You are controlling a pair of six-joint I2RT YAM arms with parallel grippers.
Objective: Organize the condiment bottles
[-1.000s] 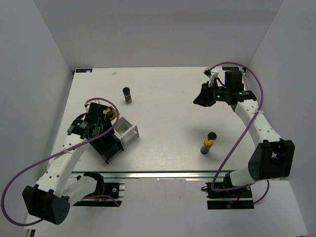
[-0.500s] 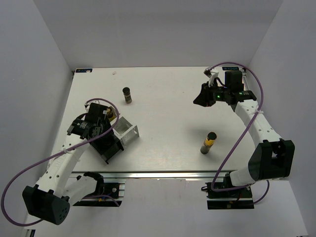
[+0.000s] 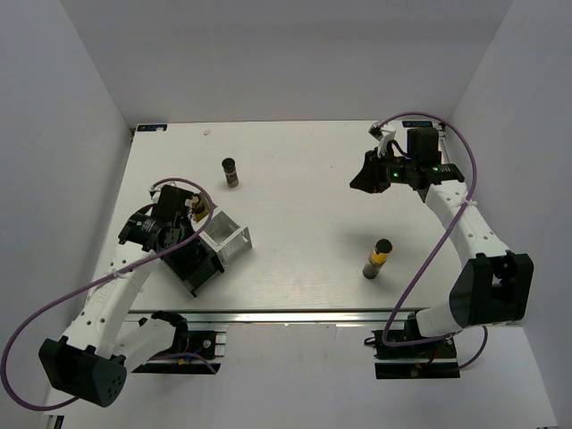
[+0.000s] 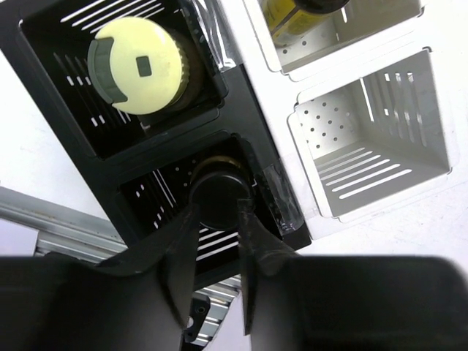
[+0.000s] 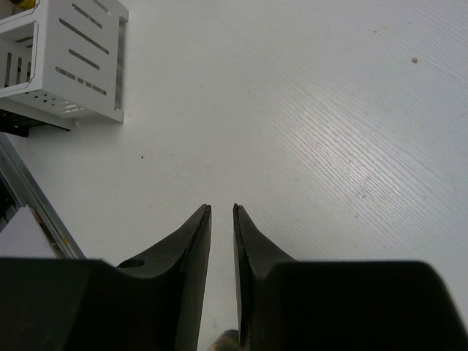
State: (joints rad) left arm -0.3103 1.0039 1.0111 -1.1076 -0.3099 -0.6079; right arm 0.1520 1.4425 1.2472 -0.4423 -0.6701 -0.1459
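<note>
- Our left gripper point(image 4: 218, 219) is empty, closing above the dark brown, black-capped bottle point(image 4: 219, 191) inside the black-and-clear plastic rack point(image 4: 235, 117), by the near-left corner.
- We've let it go and are moving away.
- Our right gripper point(image 5: 221, 212) is pressed nearly together, empty.

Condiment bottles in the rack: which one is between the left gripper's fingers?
None. The black-capped dark bottle stands released in its compartment. The cream-white bottle and the yellow-labelled bottle stand in other compartments, untouched.

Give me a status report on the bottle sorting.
Left gripper empty, closing above black-capped bottle in rack. Right gripper shut, empty. Two loose: dark bottle, yellow-label bottle. Nothing blocking.
</note>
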